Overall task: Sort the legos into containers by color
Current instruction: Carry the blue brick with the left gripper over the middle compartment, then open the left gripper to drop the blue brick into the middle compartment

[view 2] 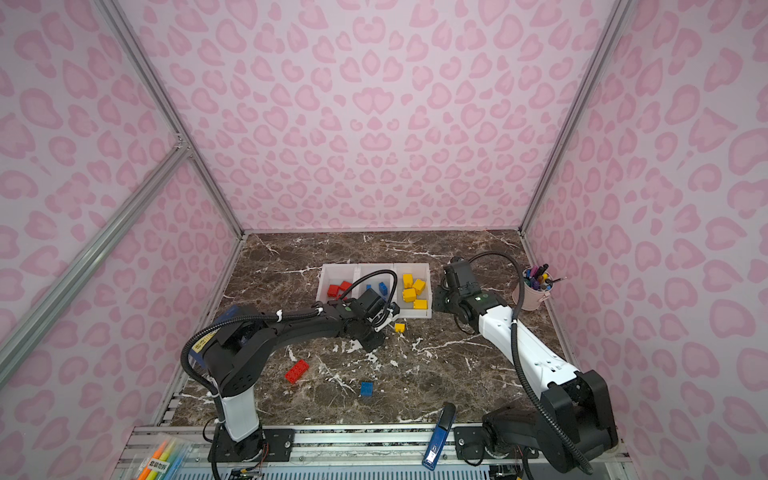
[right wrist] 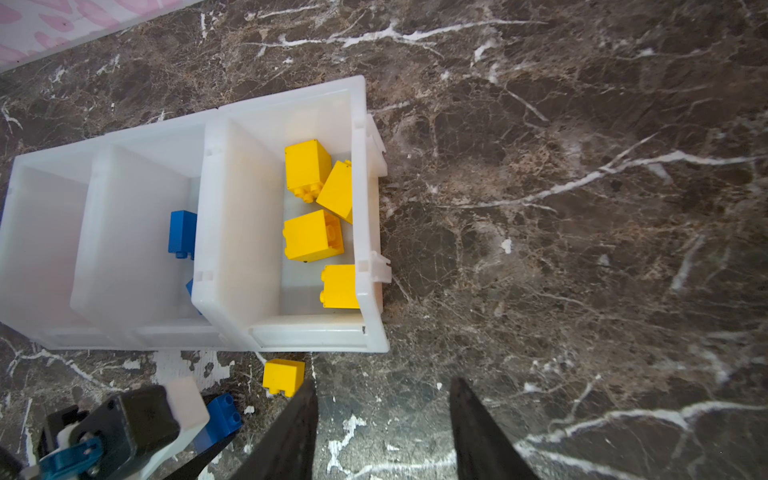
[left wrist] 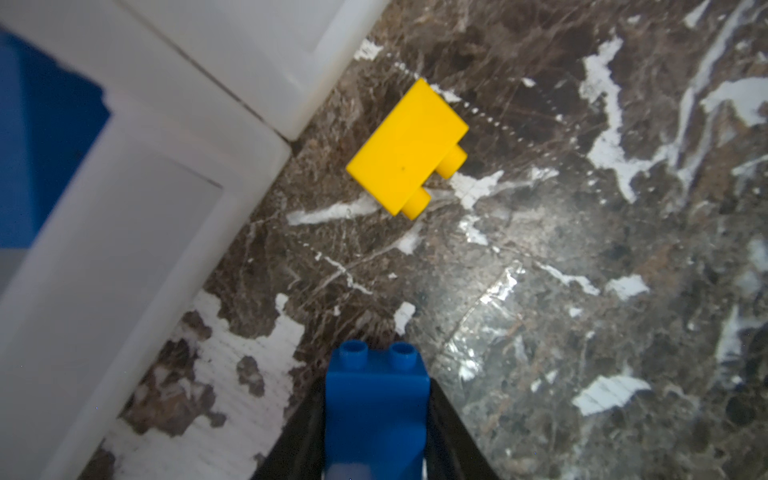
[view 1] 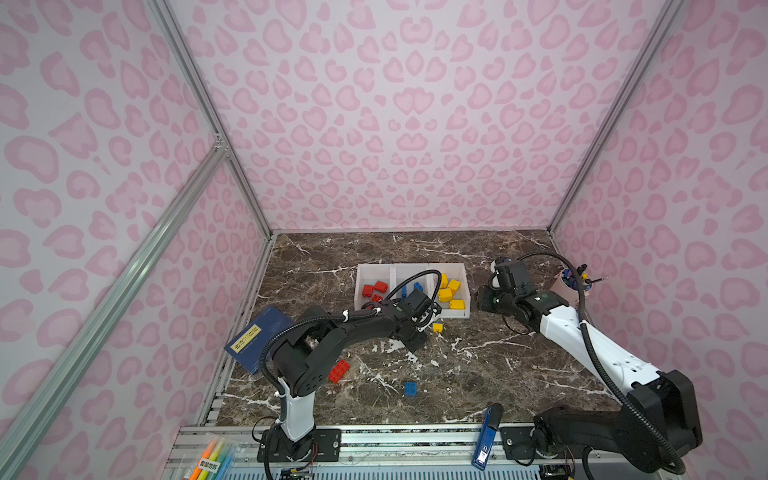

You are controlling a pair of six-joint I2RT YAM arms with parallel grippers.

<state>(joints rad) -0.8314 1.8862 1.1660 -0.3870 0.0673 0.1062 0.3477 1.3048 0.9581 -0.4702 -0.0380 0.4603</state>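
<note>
The left jaws are clamped on a blue brick. Its studs point out past the tips and its long axis runs in line with the jaws. They sit low over the desk, just in front of the bins, about level with the middle of the middle bin. The middle bin, which holds blue bricks, lies about straight ahead, so the coming move looks like a short lift over the front lip, keeping clear of the yellow-filled right bin. A loose yellow brick lies near the jaws, just in front of the right bin's lip. The right jaws stand open and empty, to the right of the bins. A red brick and a second blue brick lie on the desk nearer the robot.
</note>
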